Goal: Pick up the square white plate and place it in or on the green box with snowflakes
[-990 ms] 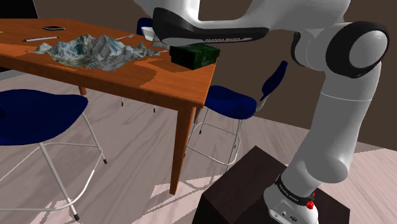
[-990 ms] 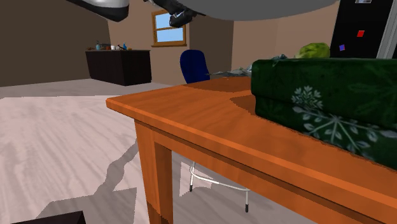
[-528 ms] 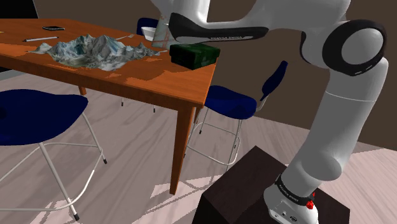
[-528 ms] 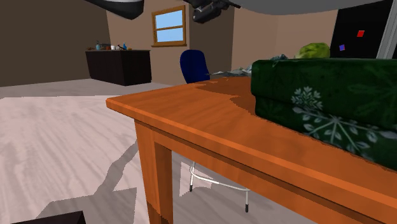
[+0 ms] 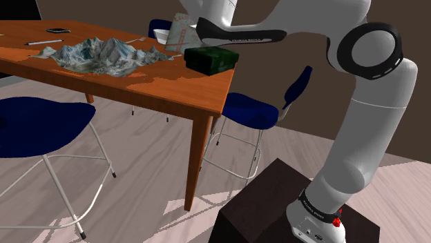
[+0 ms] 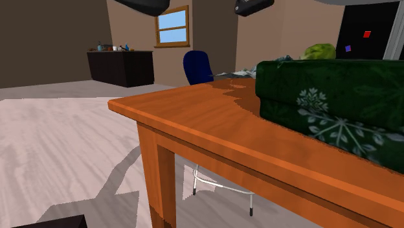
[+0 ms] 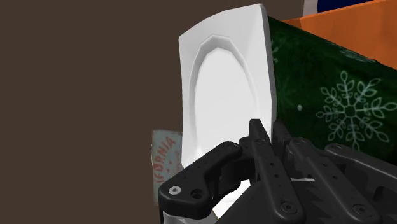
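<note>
Shoulder view: a blue chair [image 5: 41, 128] stands in front of the orange wooden table [image 5: 186, 90]. On the table are a black phone [image 5: 58, 30], a pen [image 5: 41, 43] and a grey-blue mountain relief model [image 5: 103, 55]. Next is a pale sheet with reddish lines [image 5: 179, 31], just beside the green box [image 5: 211, 59] near the table's corner. Another blue chair [image 5: 252, 110] sits past that corner. The white arm [image 5: 359, 124] rises from the dark stand [image 5: 276, 207] and its forearm reaches over the box.

Second exterior view: a dark cabinet [image 6: 120, 68] and a window [image 6: 171, 26] are on the far wall. A blue seat back [image 6: 197, 67] shows behind the table [image 6: 194, 123]. The green box [image 6: 330, 103] with pale snowflakes is at the right, resting on the tabletop. A leafy green thing [image 6: 318, 52] is behind it, with a black area [image 6: 369, 29] above. Dark arm parts cross the top edge.

Wrist view: a pale label reading "FORNIA" [image 7: 164, 165] is partly hidden behind the square white plate [image 7: 226, 95]. The plate is up on edge, off the table, with its lower rim clamped between the black fingers of the gripper [image 7: 251, 146]. The fingers are closed to the plate's thickness. The plate sits right against the snowflake side of the green box [image 7: 318, 95], not on it, and I cannot tell if they touch. A strip of table [image 7: 337, 25] shows past the box.
</note>
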`<action>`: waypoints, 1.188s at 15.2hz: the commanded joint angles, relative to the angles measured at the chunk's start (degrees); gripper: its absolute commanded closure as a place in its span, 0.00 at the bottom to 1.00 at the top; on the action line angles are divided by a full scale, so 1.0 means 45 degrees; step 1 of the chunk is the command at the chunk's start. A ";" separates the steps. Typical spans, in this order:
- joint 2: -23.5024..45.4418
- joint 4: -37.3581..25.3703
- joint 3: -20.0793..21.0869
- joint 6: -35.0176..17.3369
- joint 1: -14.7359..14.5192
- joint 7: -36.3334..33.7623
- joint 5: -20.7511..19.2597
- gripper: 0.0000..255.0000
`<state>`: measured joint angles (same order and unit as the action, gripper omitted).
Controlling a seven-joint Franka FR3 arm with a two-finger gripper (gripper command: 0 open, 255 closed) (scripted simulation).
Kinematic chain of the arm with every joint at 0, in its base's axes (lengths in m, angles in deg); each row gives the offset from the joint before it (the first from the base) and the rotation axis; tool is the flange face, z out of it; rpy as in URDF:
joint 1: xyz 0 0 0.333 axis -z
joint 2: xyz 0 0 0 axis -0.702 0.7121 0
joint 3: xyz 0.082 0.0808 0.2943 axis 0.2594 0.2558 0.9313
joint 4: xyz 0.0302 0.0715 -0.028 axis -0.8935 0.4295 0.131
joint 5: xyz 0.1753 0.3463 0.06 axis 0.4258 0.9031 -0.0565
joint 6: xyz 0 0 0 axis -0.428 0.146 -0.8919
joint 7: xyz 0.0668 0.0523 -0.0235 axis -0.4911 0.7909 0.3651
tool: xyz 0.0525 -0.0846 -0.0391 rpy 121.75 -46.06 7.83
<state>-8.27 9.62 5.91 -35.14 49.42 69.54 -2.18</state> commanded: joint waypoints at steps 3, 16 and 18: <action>-0.0073 0.0584 -0.0100 -0.0452 0.0202 -0.0394 -0.0034 1.00; -0.0040 0.2141 -0.0194 -0.1089 0.0315 -0.1870 -0.0315 1.00; -0.0040 0.2140 -0.0194 -0.1089 0.0315 -0.1870 -0.0315 1.00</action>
<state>-8.46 19.26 5.04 -40.03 50.85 61.16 -3.57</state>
